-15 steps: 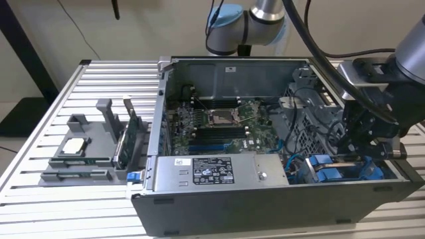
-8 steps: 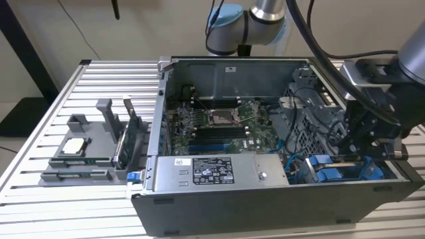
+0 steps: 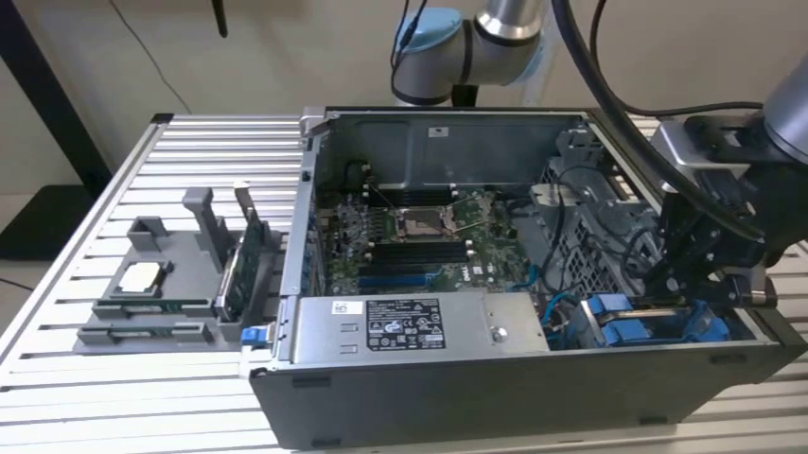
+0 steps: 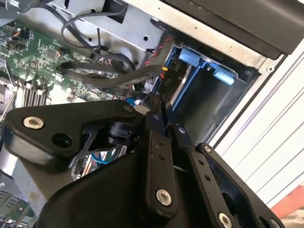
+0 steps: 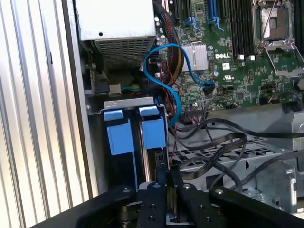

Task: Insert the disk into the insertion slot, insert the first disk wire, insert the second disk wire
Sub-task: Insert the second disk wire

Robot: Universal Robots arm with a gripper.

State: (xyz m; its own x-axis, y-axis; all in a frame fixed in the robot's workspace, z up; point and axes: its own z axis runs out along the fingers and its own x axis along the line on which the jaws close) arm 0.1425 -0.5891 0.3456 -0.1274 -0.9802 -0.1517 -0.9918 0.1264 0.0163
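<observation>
The disk (image 5: 151,160) sits edge-on in its blue carrier (image 5: 153,132) inside the insertion slot (image 3: 638,326) at the case's front corner, on the exterior view's right. My gripper (image 3: 676,301) reaches down into that corner. In both wrist views the black fingers (image 4: 161,142) are pressed together at the disk's (image 4: 176,84) rear edge. My gripper (image 4: 156,102) is shut there on the end of a flat black disk wire (image 4: 99,76). The same wire (image 5: 209,156) runs from the gripper (image 5: 167,175) over the metal cage. The connector itself is hidden between the fingers.
The neighbouring bay is empty. A blue cable (image 5: 164,71) loops by the power supply (image 3: 404,322). The motherboard (image 3: 417,236) fills the case floor. A grey fixture (image 3: 165,284) with parts stands outside on the slatted table (image 3: 76,378).
</observation>
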